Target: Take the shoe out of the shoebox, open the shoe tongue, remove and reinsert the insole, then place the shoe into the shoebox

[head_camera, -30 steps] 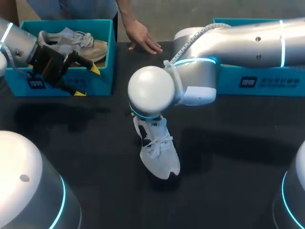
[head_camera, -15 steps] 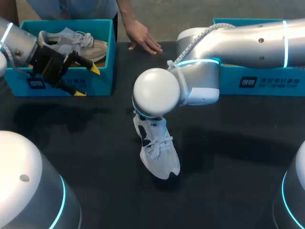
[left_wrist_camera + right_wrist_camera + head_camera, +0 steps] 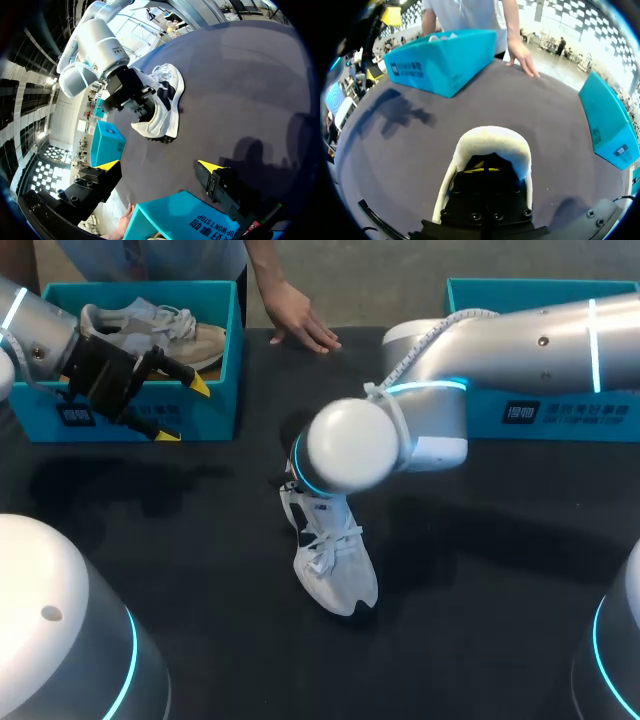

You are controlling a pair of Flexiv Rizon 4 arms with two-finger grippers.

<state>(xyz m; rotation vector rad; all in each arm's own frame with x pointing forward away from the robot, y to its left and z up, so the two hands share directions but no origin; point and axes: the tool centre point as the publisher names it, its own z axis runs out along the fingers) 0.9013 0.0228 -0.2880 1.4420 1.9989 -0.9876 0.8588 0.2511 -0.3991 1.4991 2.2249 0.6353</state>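
White sneaker (image 3: 335,560) stands on the black table (image 3: 480,570), toe toward the robot. Right gripper (image 3: 140,106) shows at the shoe's heel in the left wrist view. The head view hides it behind its arm's wrist, and its own camera looks into the collar. Its grip cannot be told. Left gripper (image 3: 182,410) hangs spread and empty by the left shoebox (image 3: 215,415), which holds another sneaker (image 3: 150,325). A person's hand (image 3: 300,325) rests on the table's far edge.
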